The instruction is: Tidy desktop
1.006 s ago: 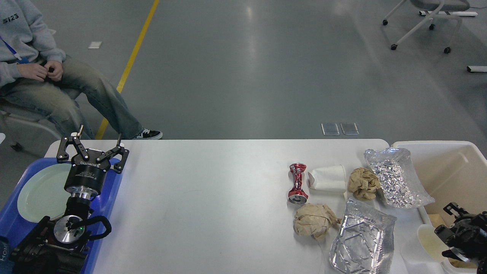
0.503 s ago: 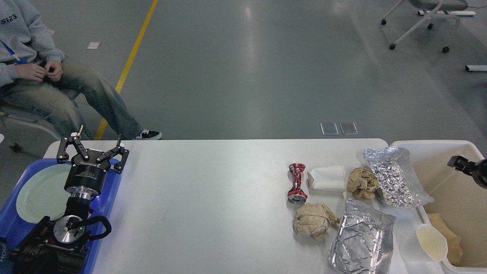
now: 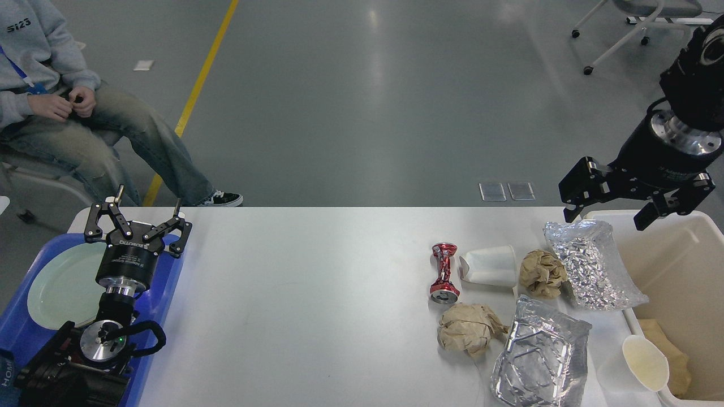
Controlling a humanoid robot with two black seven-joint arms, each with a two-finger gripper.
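The white desktop (image 3: 311,294) carries litter on its right side: a crushed red can (image 3: 443,272), a white paper cup (image 3: 489,265) on its side, two brown paper balls (image 3: 542,273) (image 3: 468,328), a crumpled foil sheet (image 3: 591,265) and a foil tray (image 3: 540,359). Another white cup (image 3: 642,366) leans against the bin at the front right. My right gripper (image 3: 605,219) is open and empty, hanging above the foil sheet and the bin's far left corner. My left gripper (image 3: 148,208) is open and empty over the blue tray's right edge.
A beige bin (image 3: 679,260) stands off the table's right end with brown paper (image 3: 670,350) inside. A blue tray (image 3: 164,282) with a pale green plate (image 3: 62,285) sits at the left end. A seated person (image 3: 68,113) is beyond the far left corner.
My right arm has risen from low by the bin's front left corner to high above the bin's far left corner. The left arm and the litter have not moved.
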